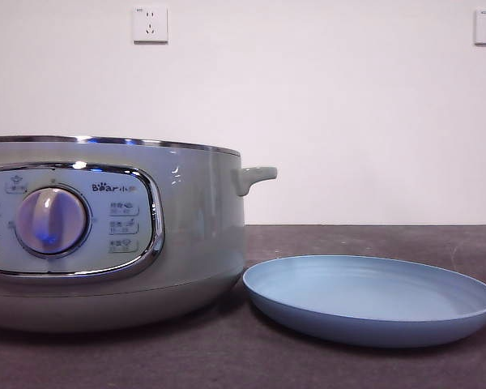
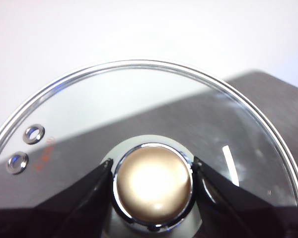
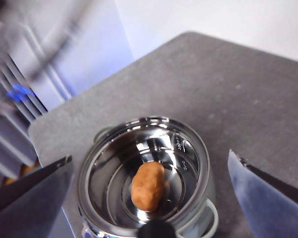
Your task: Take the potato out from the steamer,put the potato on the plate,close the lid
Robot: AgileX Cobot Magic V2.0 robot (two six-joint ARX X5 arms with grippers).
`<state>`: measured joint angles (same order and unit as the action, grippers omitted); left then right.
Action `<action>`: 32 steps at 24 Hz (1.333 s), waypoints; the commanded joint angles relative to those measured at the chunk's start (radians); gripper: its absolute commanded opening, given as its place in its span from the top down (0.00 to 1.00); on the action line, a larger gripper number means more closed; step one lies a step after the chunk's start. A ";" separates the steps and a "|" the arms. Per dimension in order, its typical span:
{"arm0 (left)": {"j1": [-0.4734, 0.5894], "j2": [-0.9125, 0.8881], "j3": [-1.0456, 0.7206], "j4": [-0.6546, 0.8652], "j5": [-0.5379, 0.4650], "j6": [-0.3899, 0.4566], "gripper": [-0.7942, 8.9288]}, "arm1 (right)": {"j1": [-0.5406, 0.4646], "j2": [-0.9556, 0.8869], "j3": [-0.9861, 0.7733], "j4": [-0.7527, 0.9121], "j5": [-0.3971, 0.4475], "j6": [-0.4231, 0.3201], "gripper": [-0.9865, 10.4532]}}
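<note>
The steamer (image 1: 105, 235) stands at the left in the front view with no lid on it. The light-blue plate (image 1: 371, 298) lies empty beside it on the right. In the right wrist view the orange-brown potato (image 3: 148, 185) lies in the steamer's shiny steel bowl (image 3: 188, 153). My right gripper (image 3: 151, 173) is open, high above the steamer. My left gripper (image 2: 153, 173) is shut on the knob (image 2: 153, 184) of the glass lid (image 2: 139, 109), held up away from the steamer. Neither arm shows in the front view.
The dark grey table (image 1: 373, 239) runs back to a white wall with two sockets (image 1: 150, 24). A blurred pale structure (image 3: 49, 64) stands beyond the table's edge in the right wrist view.
</note>
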<state>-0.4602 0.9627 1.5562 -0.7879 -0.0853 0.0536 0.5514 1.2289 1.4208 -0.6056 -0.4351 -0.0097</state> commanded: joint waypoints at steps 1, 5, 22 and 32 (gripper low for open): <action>0.002 -0.075 0.016 0.051 -0.060 0.030 0.93 | 0.056 0.063 0.040 0.005 0.034 0.012 0.45; 0.002 -0.154 0.016 0.028 -0.132 0.053 0.93 | 0.134 0.166 0.115 -0.004 0.082 -0.004 0.45; 0.002 -0.315 0.016 -0.204 -0.332 0.064 0.93 | 0.345 0.698 0.437 -0.165 0.439 -0.078 0.45; 0.002 -0.315 0.016 -0.232 -0.332 0.064 0.93 | 0.357 0.888 0.456 -0.200 0.488 -0.077 0.45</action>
<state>-0.4602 0.6586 1.5585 -1.0698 -0.4122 0.1055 0.9054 2.1025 1.8736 -0.8089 0.0536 -0.0799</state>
